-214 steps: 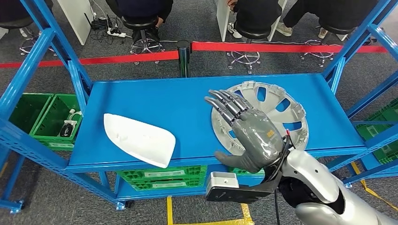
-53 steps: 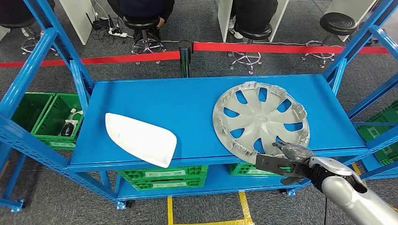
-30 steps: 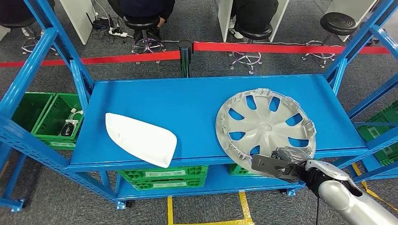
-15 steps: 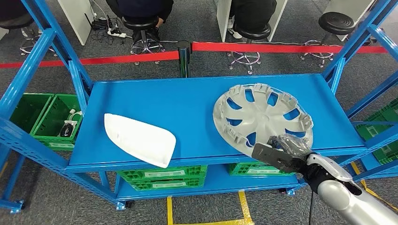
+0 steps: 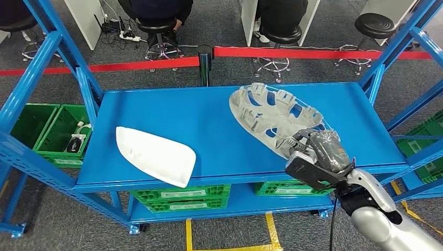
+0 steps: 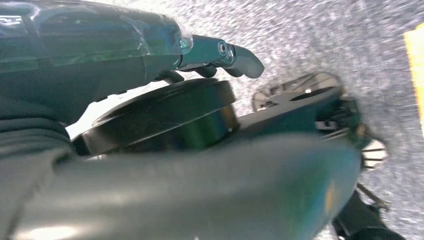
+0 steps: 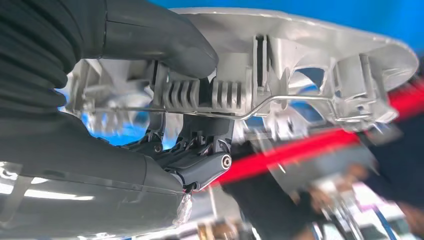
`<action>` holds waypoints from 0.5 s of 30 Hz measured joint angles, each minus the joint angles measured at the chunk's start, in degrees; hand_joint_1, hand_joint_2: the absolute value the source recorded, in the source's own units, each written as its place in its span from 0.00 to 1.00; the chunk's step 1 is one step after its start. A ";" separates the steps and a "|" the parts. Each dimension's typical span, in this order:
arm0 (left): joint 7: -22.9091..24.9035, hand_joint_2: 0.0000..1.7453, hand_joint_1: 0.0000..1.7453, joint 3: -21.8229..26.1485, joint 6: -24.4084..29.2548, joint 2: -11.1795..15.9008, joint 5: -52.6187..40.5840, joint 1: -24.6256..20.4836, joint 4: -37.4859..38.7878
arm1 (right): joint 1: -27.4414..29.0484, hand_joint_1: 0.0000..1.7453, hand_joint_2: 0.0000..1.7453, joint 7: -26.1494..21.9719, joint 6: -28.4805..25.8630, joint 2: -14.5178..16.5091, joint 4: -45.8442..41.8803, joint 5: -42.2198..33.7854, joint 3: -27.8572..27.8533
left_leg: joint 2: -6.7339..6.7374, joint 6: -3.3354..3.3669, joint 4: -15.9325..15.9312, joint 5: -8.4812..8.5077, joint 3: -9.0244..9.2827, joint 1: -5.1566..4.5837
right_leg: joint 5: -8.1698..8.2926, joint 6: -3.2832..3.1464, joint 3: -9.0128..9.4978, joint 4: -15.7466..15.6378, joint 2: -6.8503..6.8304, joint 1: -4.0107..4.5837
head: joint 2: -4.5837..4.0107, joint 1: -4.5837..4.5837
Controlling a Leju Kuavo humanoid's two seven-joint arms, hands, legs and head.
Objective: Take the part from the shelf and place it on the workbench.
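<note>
Since the picture of half a second ago, the wheel cover (image 5: 274, 117) has been tipped up from lying almost flat: its near edge is now raised off the blue shelf (image 5: 209, 125) and its ribbed back is turned toward the camera, while the right robot hand (image 5: 321, 149) has risen with it.

Nearest, the right robot hand is seen clamped on the near rim of the wheel cover; in the right wrist view the thumb (image 7: 165, 42) is pressed on one face of the rim and the darker fingers (image 7: 200, 167) are hooked under the other, beside the wire ring, so the part is judged to be firmly gripped. The left robot hand (image 6: 150, 55) is seen in its wrist view, hanging over grey floor; nothing is seen in it, and whether its fingers are apart or curled cannot be told.

Further out, the far edge of the wheel cover appears to rest on the shelf, though contact cannot be confirmed. A white curved panel (image 5: 154, 155) is left lying on the shelf's left part, well apart. Beyond, a red barrier tape (image 5: 292, 52) and stools (image 5: 156, 29) are visible.

The grasp is judged done and the lift begun. Carrying the part clear of the shelf and setting it on the worktop is left.
</note>
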 joint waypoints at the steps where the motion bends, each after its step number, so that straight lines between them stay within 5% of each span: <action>1: -0.51 1.00 0.00 -0.03 0.27 0.00 -0.51 -0.01 0.00 | 0.32 1.00 1.00 -0.50 -0.86 0.33 -1.03 0.42 -0.46 | 0.00 0.00 0.00 0.00 0.00 0.00 | 0.00 0.00 0.00 0.00 0.00 0.00 | 0.00 -0.01; 15: -0.28 1.00 0.00 -0.12 -0.66 -0.06 -0.37 -0.01 0.00 | 4.23 1.00 1.00 -2.14 -5.07 3.00 -9.55 4.04 -4.41 | -0.29 0.00 0.00 0.00 0.00 -0.01 | 0.00 0.00 0.00 -0.01 -0.03 0.00 | 0.00 -0.02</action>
